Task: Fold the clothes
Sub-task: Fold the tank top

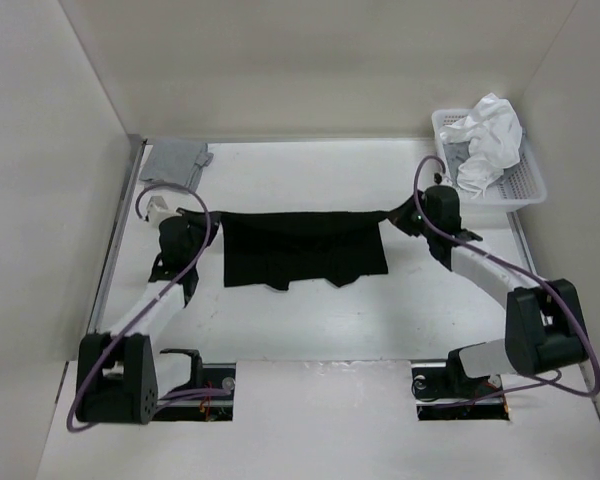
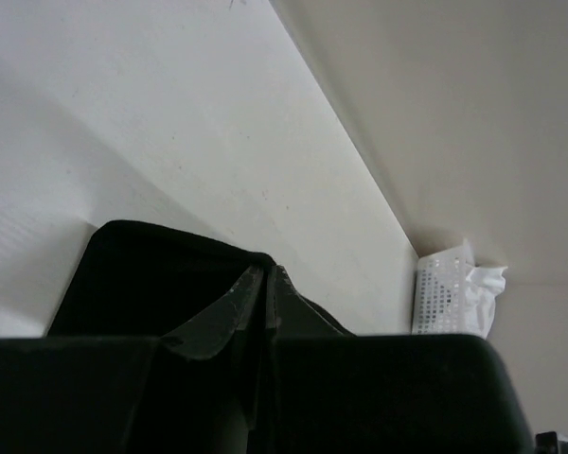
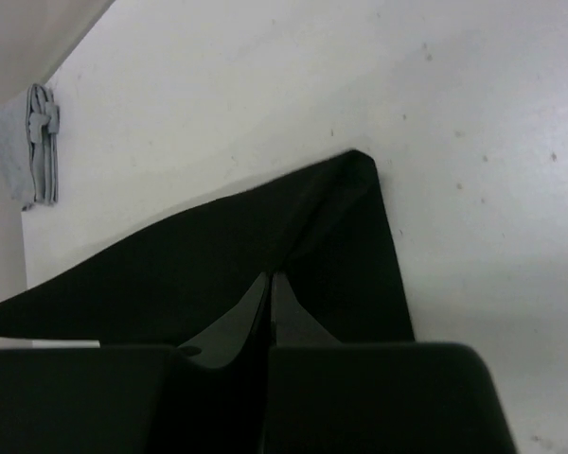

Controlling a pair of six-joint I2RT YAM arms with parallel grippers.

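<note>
both arms reach forward, spread wide; left pincer (image 1: 187, 214) and right pincer (image 1: 404, 216) each clamp a shirt (image 1: 305, 250) corner.

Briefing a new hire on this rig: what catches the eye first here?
The black T-shirt, stretched mid-table between the left gripper and right gripper, both shut on its far corners. Then the white basket in the far right corner holding a crumpled white garment, and a grey cloth at far left.

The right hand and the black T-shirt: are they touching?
Touching. The right wrist view shows the right hand shut on the black T-shirt, with fabric pinched between its jaws.
</note>
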